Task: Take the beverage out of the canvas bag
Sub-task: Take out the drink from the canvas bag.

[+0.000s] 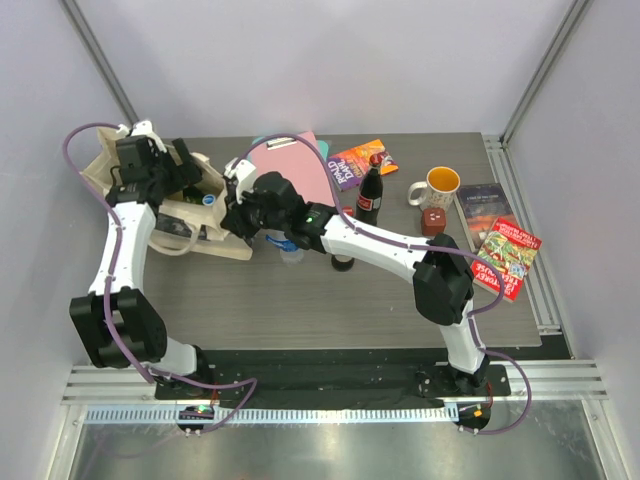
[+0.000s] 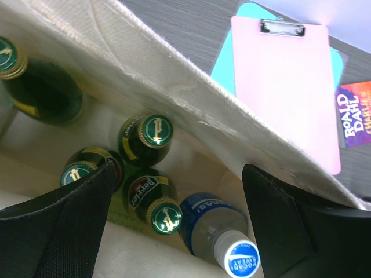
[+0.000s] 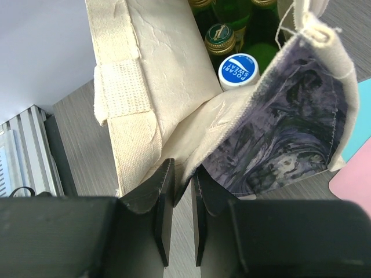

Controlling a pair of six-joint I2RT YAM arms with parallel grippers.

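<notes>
The canvas bag (image 1: 195, 215) stands at the table's left, cream cloth with a dark print (image 3: 284, 133) on its side. Inside it stand several green Perrier bottles (image 2: 152, 134) and a clear Pocari Sweat beverage bottle (image 2: 223, 234) with a blue-and-white cap (image 3: 238, 68). My left gripper (image 2: 177, 174) hangs open above the bag's mouth, its fingers (image 2: 58, 226) on either side of the Pocari bottle and one Perrier bottle, touching neither. My right gripper (image 3: 182, 172) is shut on the bag's near rim and holds the mouth open.
A pink clipboard (image 2: 287, 87) and a Roald Dahl book (image 1: 362, 160) lie to the right of the bag. A cola bottle (image 1: 370, 190), a yellow-lined mug (image 1: 437, 185), a small red-brown block (image 1: 432, 222) and two books (image 1: 508, 255) sit to the right.
</notes>
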